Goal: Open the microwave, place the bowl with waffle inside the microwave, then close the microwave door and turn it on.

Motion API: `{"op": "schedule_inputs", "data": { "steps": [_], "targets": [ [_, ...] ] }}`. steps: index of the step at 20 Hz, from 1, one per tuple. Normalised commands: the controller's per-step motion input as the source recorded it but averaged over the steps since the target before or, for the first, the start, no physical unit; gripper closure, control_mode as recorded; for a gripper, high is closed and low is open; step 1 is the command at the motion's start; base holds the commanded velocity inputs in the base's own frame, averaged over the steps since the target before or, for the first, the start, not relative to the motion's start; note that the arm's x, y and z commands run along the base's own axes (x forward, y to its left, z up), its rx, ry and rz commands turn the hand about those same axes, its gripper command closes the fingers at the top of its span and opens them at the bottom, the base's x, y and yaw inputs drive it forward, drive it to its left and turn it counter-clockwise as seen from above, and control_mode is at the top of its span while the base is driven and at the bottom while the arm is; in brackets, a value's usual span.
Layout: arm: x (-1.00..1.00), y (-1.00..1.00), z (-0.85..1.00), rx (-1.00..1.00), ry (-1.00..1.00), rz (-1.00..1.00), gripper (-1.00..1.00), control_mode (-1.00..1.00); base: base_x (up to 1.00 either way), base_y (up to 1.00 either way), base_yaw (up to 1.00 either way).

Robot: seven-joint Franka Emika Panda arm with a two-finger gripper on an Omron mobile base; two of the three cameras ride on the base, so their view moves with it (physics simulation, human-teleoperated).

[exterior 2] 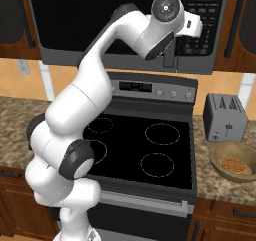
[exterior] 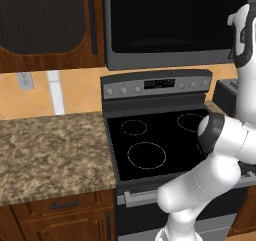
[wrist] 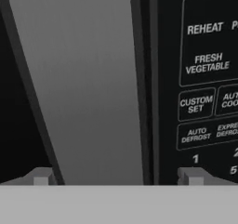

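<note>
The hand [wrist: 118,176] is raised to the microwave [exterior 2: 125,25] above the stove [exterior 2: 142,152], its fingers [wrist: 42,175] spread wide on either side of the grey handle bar [wrist: 88,83] of the closed microwave door [exterior 2: 100,20]. The bowl with waffle [exterior 2: 233,161] sits near the counter's [exterior 2: 220,187] front edge, just before the toaster [exterior 2: 224,116].

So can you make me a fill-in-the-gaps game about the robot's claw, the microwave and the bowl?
1. The claw is wide ____, with a finger on each side of the grey handle bar.
2. The microwave door is ____.
3. The bowl with waffle sits on the counter in front of the ____.
4. Under the microwave stands the black-topped ____.

Missing words: open; closed; toaster; stove
</note>
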Motion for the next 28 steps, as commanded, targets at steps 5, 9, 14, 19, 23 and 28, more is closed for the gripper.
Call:
{"op": "schedule_inputs", "data": {
  "steps": [5,9,14,19,23,28],
  "targets": [
    [0.42,0.83,-0.69,0.0,-0.22,0.08,1.0,-1.0,0.0,0.0,0.0],
    [0.48,1.0,-0.65,0.06,-0.06,0.2,1.0,-1.0,0.0,0.0,0.0],
    [-0.31,1.0,0.26,-0.05,0.05,0.15,1.0,-1.0,0.0,0.0,0.0],
    [-0.59,1.0,0.83,-0.06,0.1,0.16,1.0,-1.0,0.0,0.0,0.0],
    [-0.62,1.0,0.99,-0.02,0.13,0.16,1.0,-1.0,0.0,0.0,0.0],
    [-0.8,1.0,0.76,-0.05,0.1,0.12,1.0,-1.0,0.0,0.0,0.0]
  ]
}}
